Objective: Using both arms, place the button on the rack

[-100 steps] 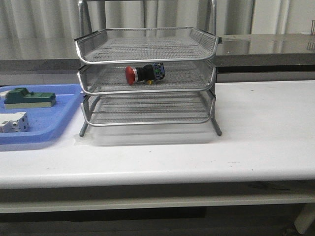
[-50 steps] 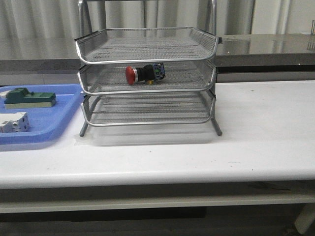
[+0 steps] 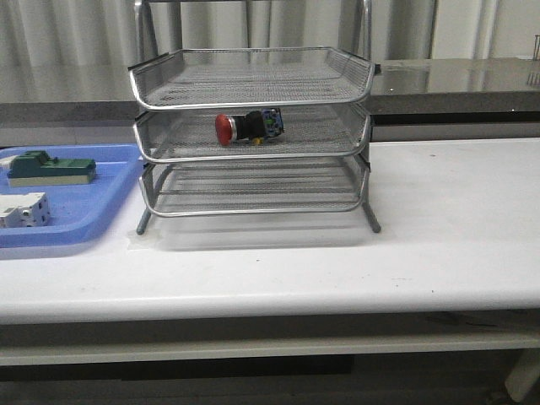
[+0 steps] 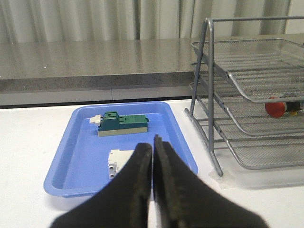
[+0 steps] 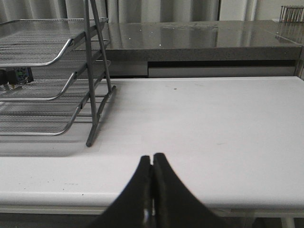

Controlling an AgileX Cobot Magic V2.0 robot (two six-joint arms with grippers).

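The button point(image 3: 247, 126), red cap to the left and black body with a bluish end, lies on its side on the middle tier of the silver wire rack point(image 3: 253, 89). The left wrist view shows its red cap point(image 4: 274, 108) inside the rack point(image 4: 247, 76); the right wrist view shows only its bluish end point(image 5: 21, 74) under the rack's top tier point(image 5: 42, 42). My left gripper point(image 4: 153, 145) is shut and empty, held back in front of the blue tray, well away from the rack. My right gripper point(image 5: 152, 159) is shut and empty short of the table's front edge, right of the rack. Neither arm shows in the front view.
A blue plastic tray point(image 3: 93, 215) left of the rack holds a green block point(image 3: 49, 167) and a white block point(image 3: 24, 209); both also show in the left wrist view, green block point(image 4: 122, 124) and white block point(image 4: 118, 159). A grey counter point(image 3: 456, 80) runs behind the white table point(image 3: 456, 219).
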